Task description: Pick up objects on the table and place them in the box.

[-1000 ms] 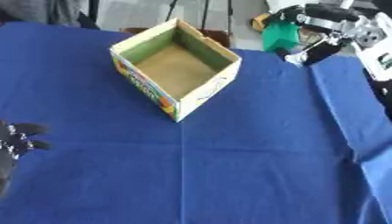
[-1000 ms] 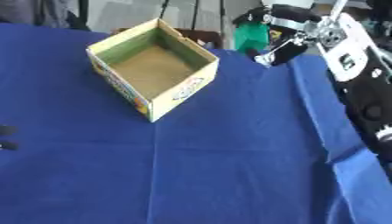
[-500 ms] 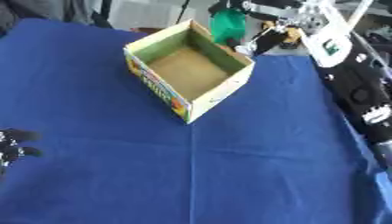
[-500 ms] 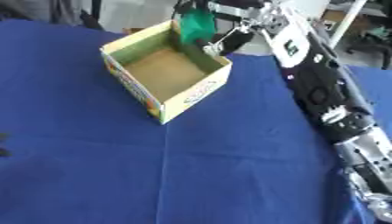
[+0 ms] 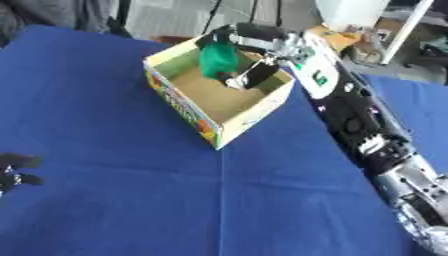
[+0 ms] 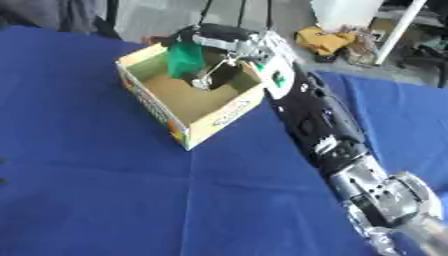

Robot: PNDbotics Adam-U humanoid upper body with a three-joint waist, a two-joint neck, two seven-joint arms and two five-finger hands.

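Note:
An open cardboard box (image 5: 234, 121) with a colourful printed front stands on the blue cloth, its brown floor showing. My right hand (image 5: 249, 75) reaches over the box from the right and is curled round a green object (image 5: 217, 58), which hangs over the far part of the box's inside. The right arm (image 5: 363, 132) stretches across the table's right side. My left hand (image 5: 14, 170) shows only as dark fingers at the left edge, low down, holding nothing.
The blue cloth (image 5: 131, 200) covers the whole table. Beyond the far edge lie a grey floor, a white pole (image 5: 409, 27) and some brown clutter (image 6: 325, 39) at the back right.
My right hand has carried the green object leftward from beyond the box's right side to above its inside. The camera has shifted, so the box sits lower in the picture.

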